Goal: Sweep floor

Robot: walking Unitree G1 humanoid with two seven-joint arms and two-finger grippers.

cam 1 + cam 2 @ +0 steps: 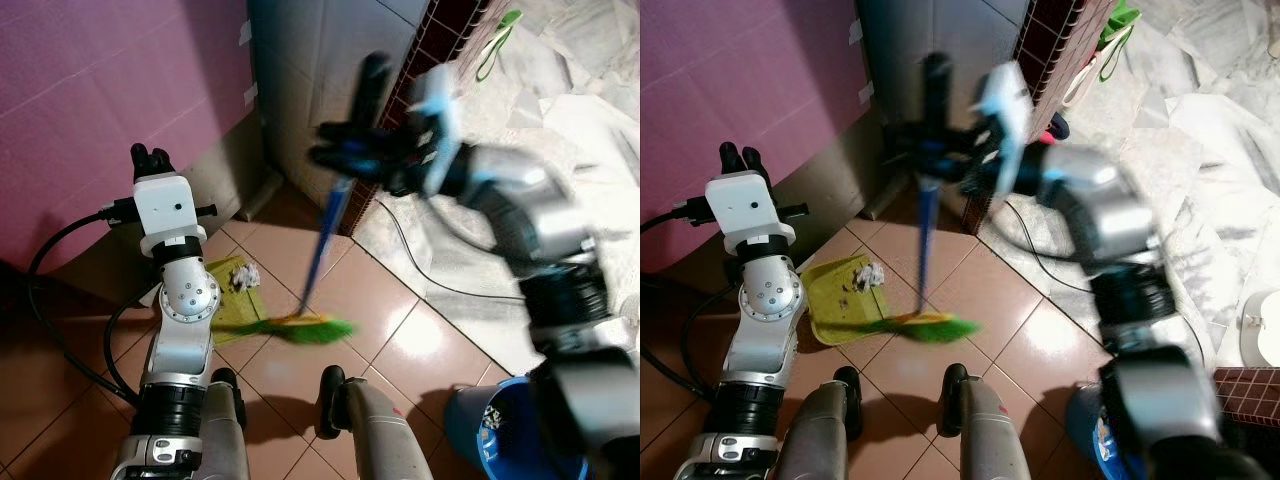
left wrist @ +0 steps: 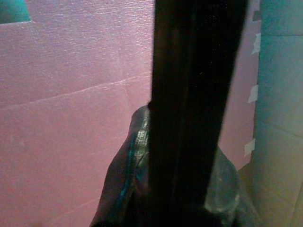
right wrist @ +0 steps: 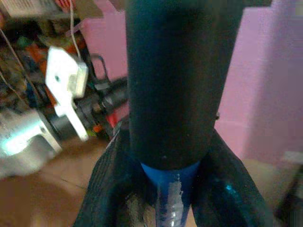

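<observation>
Right gripper (image 1: 345, 155) jaws clamped on blue broom (image 1: 322, 240) handle near its black top. Green bristles touching yellow-green dustpan (image 1: 840, 290), lying flat on the floor, not held by left gripper (image 1: 150, 160). Tiled floor (image 1: 400, 340), pink wall (image 1: 100, 90) behind.

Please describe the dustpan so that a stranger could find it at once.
Look at the tiled floor below the pink wall. The dustpan lies flat there, beside the left arm, with the broom bristles at its edge. It is yellow-green and holds a crumpled paper.
</observation>
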